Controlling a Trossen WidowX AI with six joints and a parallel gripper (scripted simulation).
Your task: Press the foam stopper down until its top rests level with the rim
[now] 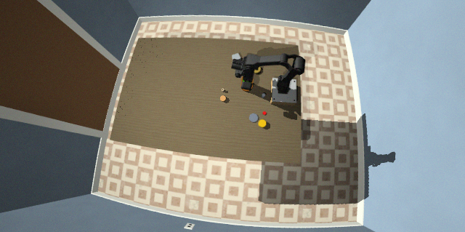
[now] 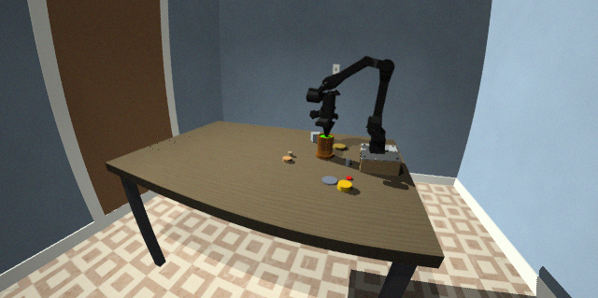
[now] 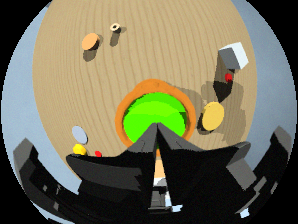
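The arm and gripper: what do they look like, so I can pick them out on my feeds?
The arm is matte black throughout, with slim links joined by chunky rounded joints. It stands on a grey-topped, tan-sided box base. The gripper is black too, its fingers tapering together to a point. No loose cables show. In the wrist view a thin orange and white strip runs between the fingers.

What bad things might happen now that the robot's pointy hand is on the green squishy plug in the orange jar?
1. The shut gripper points straight down onto the green foam stopper. Pushing too deep could leave the stopper stuck below the rim.
2. In the wrist view the tip sits close to the middle of the stopper, but it might still sink in crooked.
3. The orange jar stands free on the table. A sideways shove could slide or tip it.
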